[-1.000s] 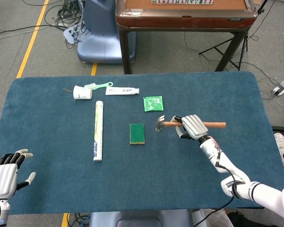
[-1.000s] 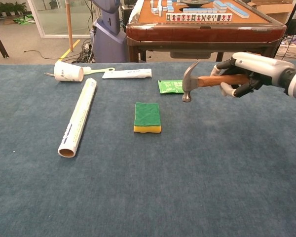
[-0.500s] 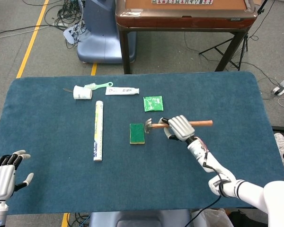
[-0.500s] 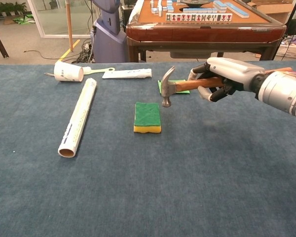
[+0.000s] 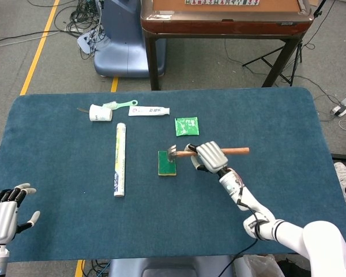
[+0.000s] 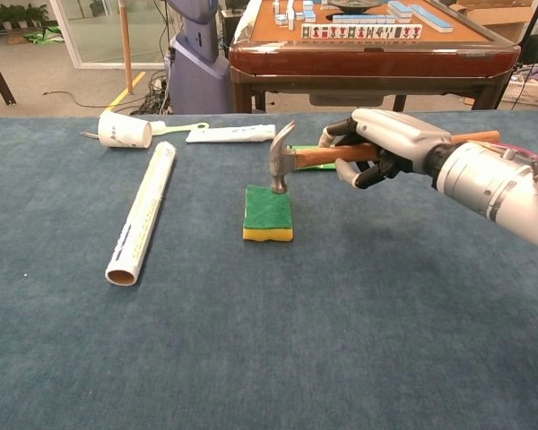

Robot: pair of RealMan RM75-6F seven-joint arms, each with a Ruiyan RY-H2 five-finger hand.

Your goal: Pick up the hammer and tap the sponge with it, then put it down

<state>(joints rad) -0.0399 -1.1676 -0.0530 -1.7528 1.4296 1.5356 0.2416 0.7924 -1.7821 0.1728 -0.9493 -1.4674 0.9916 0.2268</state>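
Note:
My right hand (image 5: pixel 208 156) (image 6: pixel 377 146) grips the wooden handle of the hammer (image 5: pixel 232 151) (image 6: pixel 307 157), which lies level over the table. The steel head (image 5: pixel 172 153) (image 6: pixel 279 168) points down over the far end of the green and yellow sponge (image 5: pixel 166 165) (image 6: pixel 268 215); in the chest view its face is at or just above the green top, and I cannot tell whether they touch. My left hand (image 5: pixel 4 213) hovers open at the table's near left corner, seen only in the head view.
A white tube (image 5: pixel 120 159) (image 6: pixel 143 210) lies left of the sponge. A paper cup (image 5: pixel 100 112) (image 6: pixel 124 131), toothbrush (image 5: pixel 121 104) and toothpaste tube (image 5: pixel 148 110) (image 6: pixel 230 133) sit at the back left. A green packet (image 5: pixel 186 126) lies behind the hammer.
My right hand has carried the hammer leftward from right of the sponge until its head stands over the sponge's far end. The left hand has barely moved.

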